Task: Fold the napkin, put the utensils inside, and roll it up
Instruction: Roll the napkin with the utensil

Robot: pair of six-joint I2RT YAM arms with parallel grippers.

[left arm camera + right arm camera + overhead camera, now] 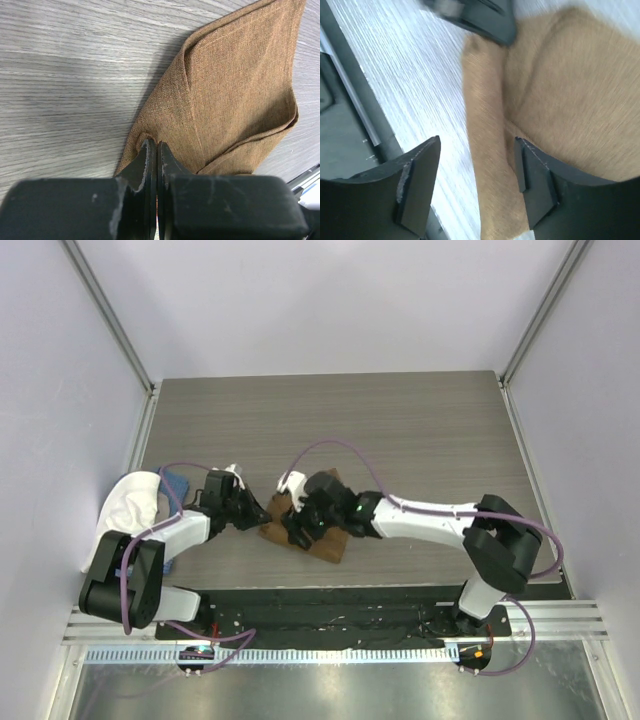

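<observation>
napkin (pixel 328 545): lying folded on table (pixel 400 430), mid-front, just ahead of my two bases. In left wrist view the layers are stacking up w/ a doubled edge at one side.
left claw (pixel 258 514): jaws are pressing fully together on the napkin's left corner, w/ cloth bunching up betw. the tips.
why this grip (judgement): prob. I am anchoring that corner so the fold isn't sliding while the other arm is working. Could also be prep for pulling it over. Can't tell which.
right claw (pixel 477 172): jaws are standing wide apart and gripping nothing. I am hovering low over the napkin's edge, w/ a ridge of cloth running betw. the fingers. Whether a fingertip is touching the fabric I can't tell, as the view is blurring.
claw spacing: both claws are working just beside each other at the napkin's left end. The left tip is showing at the top of right wrist view.
spoon: not finding it in any view, and not guessing where it is.
white cloth (pixel 130 502), blue cloth (pixel 177 483): sitting far left by my left arm, well apart from the napkin.
step (judgement): I am working the fold. Spoon placement and roll are not yet done.
risk (judgement): soft fabric may be springing open if the pinched corner is let go too early.
</observation>
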